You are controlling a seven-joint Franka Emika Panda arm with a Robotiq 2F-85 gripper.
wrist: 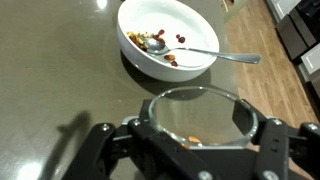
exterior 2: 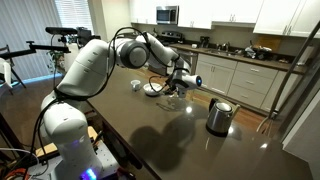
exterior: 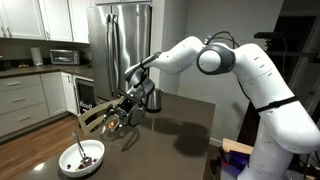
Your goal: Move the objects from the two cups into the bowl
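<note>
Your gripper (wrist: 206,138) is clamped on the clear glass tumbler (wrist: 200,112), one finger (wrist: 150,128) pressed against each side of it, so the jaws stand wide but are not free. In the wrist view you look into the tumbler's mouth as a broad oval, and a few small brown-orange bits (wrist: 193,139) sit low inside the glass. The white bowl (wrist: 170,68) lies on the dark table (wrist: 60,70) beyond the tumbler and apart from it. It already holds a scatter of bits around the head of a metal spoon (wrist: 215,53), whose handle sticks out over the rim towards the wooden floor. In an exterior view the gripper (exterior: 120,105) hangs above the table, raised and off to one side of the bowl (exterior: 82,156). The steel kettle (exterior: 152,98) stands behind the gripper. In an exterior view what looks like the other cup (exterior 2: 135,85) stands on the table just beside the bowl (exterior 2: 152,89), though it is too small to make out its contents
</note>
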